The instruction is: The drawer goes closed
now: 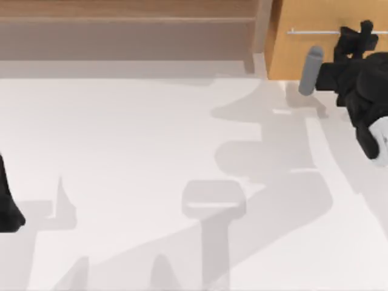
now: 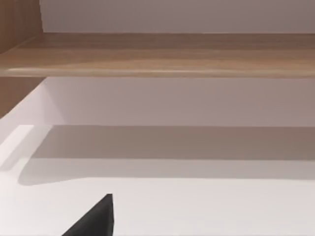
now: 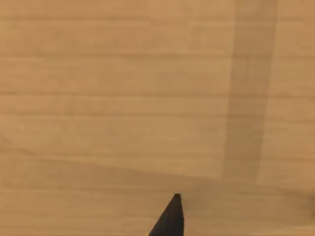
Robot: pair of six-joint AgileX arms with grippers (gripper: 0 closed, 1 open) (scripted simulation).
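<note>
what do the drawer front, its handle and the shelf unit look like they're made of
The drawer front looks like orange-tan wood or veneer with a matte finish; the right wrist view shows horizontal grain. Its handle is a thin pale bar, probably metal. The shelf unit looks like paler brown wood, with faint streaked grain.

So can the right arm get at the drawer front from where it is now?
Probably yes. The right gripper is already up against the drawer by its silver handle, with nothing between them. The left gripper sits parked at the table's left edge.
</note>
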